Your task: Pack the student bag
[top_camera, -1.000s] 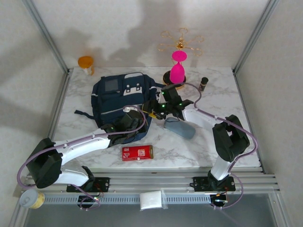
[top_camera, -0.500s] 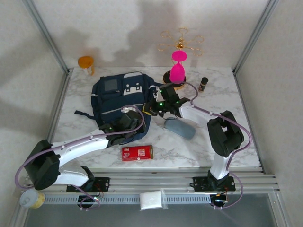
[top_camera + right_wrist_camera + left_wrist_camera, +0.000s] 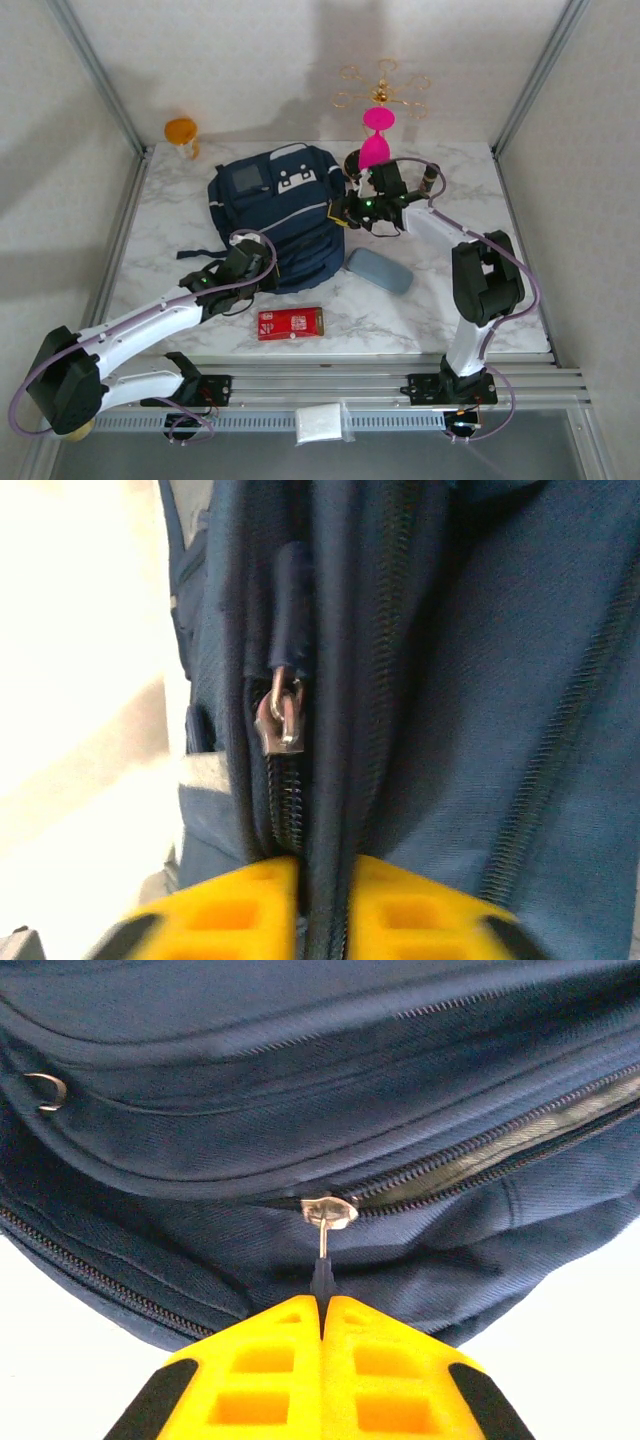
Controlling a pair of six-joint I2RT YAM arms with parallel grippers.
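Early stage by my read. The large navy blue fabric student bag (image 3: 270, 215) lies on the white marble tabletop (image 3: 450, 300), left of centre toward the back, and nothing can be seen going in. The small light-blue oblong pencil case (image 3: 378, 270) sits just beside the bag's right side and the flat red rectangular box (image 3: 290, 323) lies near the front edge. Both are outside the bag, so the packing itself looks left to do, with zip work first. The left wrist view shows a metal zip slider (image 3: 328, 1210) with the teeth to its right looking parted, but I can't tell how far the compartment is open. Left jaws are together, clamped on the dark zip pull tab (image 3: 321, 1275) hanging from that slider at the bag's near edge. Right jaws are nearly together, pinching a raised fold of bag fabric on its right side. The fold runs between the yellow fingers (image 3: 240, 900), and a second metal slider (image 3: 280, 720) sits just beyond, untouched. Probably one arm braces while the other pulls.
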